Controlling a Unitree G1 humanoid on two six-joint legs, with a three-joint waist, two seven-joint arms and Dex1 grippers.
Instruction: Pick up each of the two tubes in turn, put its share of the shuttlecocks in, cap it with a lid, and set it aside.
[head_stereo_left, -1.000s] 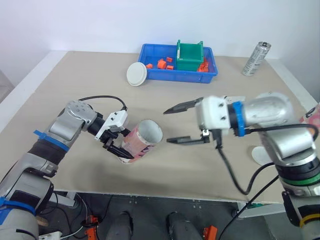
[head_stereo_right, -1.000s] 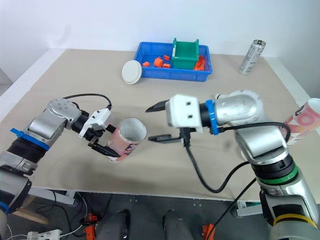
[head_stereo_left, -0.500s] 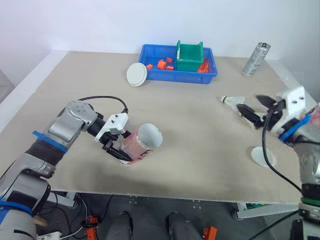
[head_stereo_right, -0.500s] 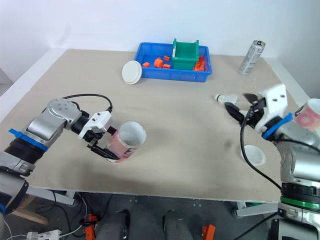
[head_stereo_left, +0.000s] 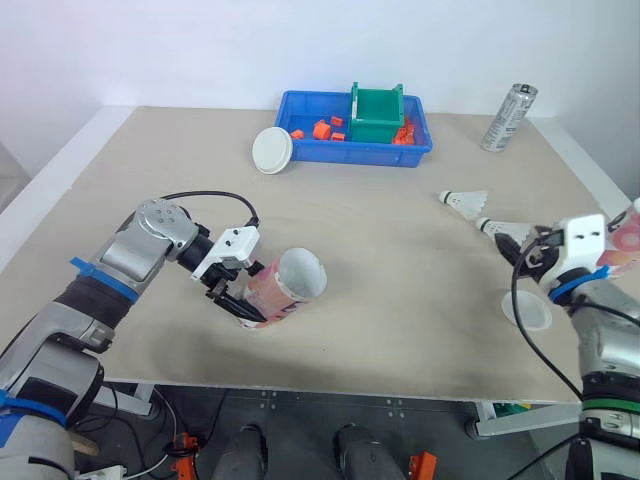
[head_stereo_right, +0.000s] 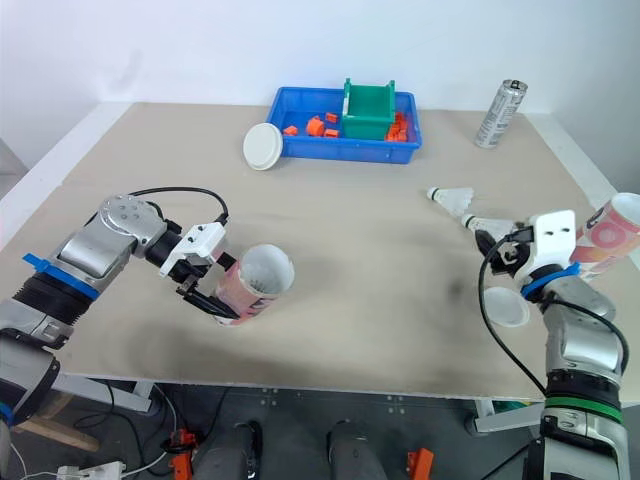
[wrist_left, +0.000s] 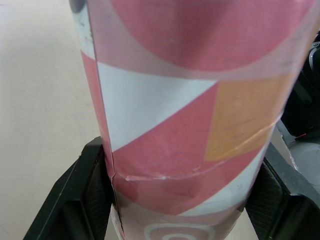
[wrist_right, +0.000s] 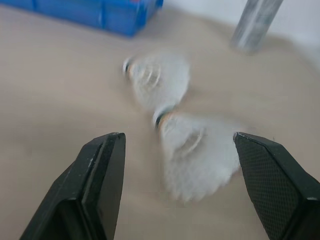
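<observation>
Shuttlecock (wrist_right: 197, 155) nearest the spread-open right claw (wrist_right: 177, 137) lies on the tabletop (head_stereo_left: 400, 300) just ahead of it, cork end pointing away, a 2nd shuttlecock (wrist_right: 157, 80) beyond, while the distant left claw (head_stereo_left: 243, 303) clamps the tilted tube (head_stereo_left: 287, 288).

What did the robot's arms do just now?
The right gripper swung away from the tube, out to the robot's right. It is now by the shuttlecocks, jaws open, holding nothing. The left gripper stayed shut on the tube. The tray and can did not move.
</observation>
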